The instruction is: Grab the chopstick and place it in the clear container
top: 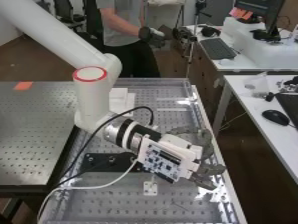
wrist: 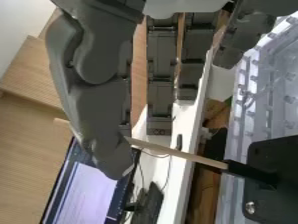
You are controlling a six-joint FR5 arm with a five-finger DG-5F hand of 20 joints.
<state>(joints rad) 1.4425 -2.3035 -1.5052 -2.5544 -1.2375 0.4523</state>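
Note:
In the high view the hand (top: 207, 170) is over the right side of the bench, its fingers bent and mostly closed. The wrist view shows the hand (wrist: 100, 95) mostly closed, with its thumb and fingers bent. A light wooden chopstick (wrist: 179, 153) runs at a slant past the thumb's tip, partly hidden behind the thumb. The chopstick's one end meets a black holder (wrist: 251, 173) beside a black plate (wrist: 276, 167). Whether the thumb touches the chopstick I cannot tell. Clear plastic (wrist: 266, 85) with small pegs lies beyond the plate.
The bench (top: 120, 204) has a perforated surface with a clear raised edge. On it are a black mount (top: 110, 162), a small white bracket (top: 151, 188) and white blocks (top: 121, 100). Cables hang from the arm over the bench. A white desk (top: 256, 107) with a mouse stands at the right.

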